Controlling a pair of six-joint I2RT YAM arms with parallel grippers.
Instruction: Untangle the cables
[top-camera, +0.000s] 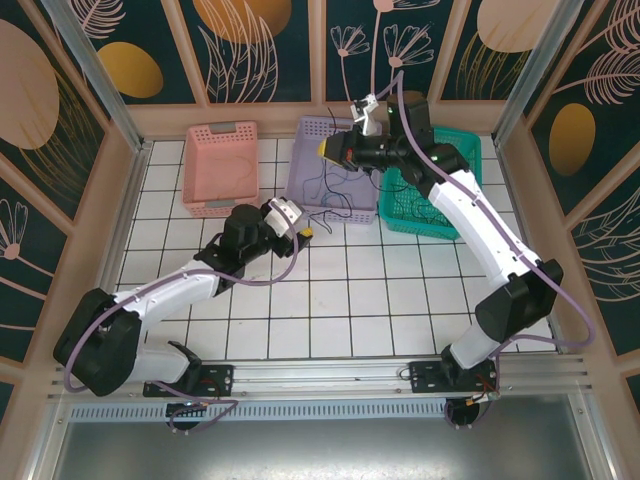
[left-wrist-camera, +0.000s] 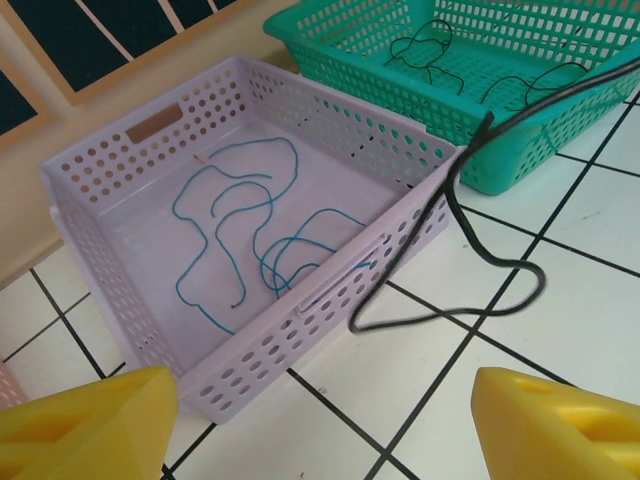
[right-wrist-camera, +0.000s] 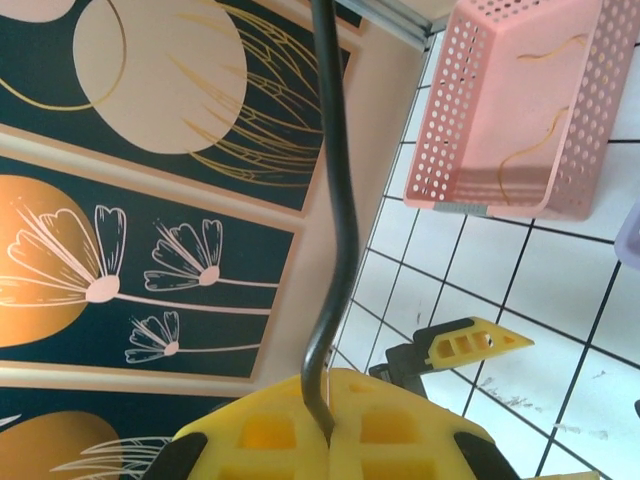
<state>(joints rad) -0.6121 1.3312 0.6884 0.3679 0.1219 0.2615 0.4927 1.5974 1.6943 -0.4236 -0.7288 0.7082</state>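
Observation:
My right gripper is shut on a black cable, which rises from between its yellow fingers. From above, that gripper hangs over the purple basket. The black cable hangs in the air in front of the purple basket and ends in a loop above the tiles. A thin blue cable lies in loose squiggles inside the purple basket. Dark green cables lie in the green basket. My left gripper is open over the tiles just in front of the purple basket, with nothing between its fingers.
A pink basket at the back left holds a thin tan strand. The three baskets stand in a row at the back of the white tiled table. Patterned walls close in the sides and back.

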